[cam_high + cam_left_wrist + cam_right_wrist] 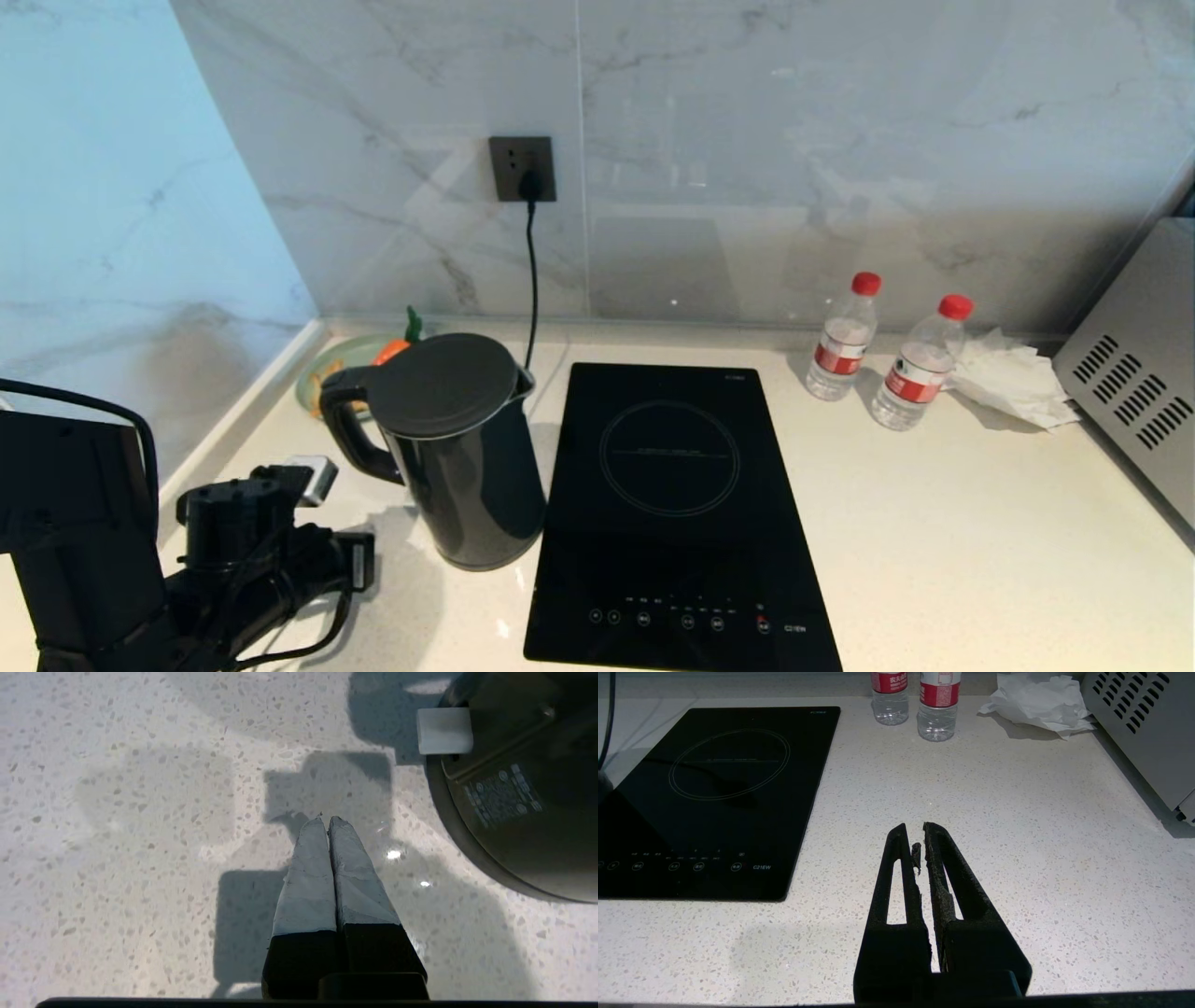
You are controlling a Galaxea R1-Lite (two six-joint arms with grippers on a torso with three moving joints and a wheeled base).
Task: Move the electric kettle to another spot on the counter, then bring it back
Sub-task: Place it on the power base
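1. The electric kettle (457,448) stands upright on the table (934,541), lid shut, just left of the black induction hob (677,513), handle turned toward the left wall.
2. The left gripper (326,822) hangs low over bare table beside the kettle's base; its jaws are pressed together and hold nothing.
3. In the head view the left arm sits at the lower left, near the kettle's handle but apart from it.
4. The right gripper (916,833) hovers over the table right of the hob, jaws closed and empty.
5. 2 red-capped water bottles (878,350) stand near the back wall, crumpled white paper (1013,378) beside them.
6. A cord runs up from behind the kettle to a wall socket (523,168).
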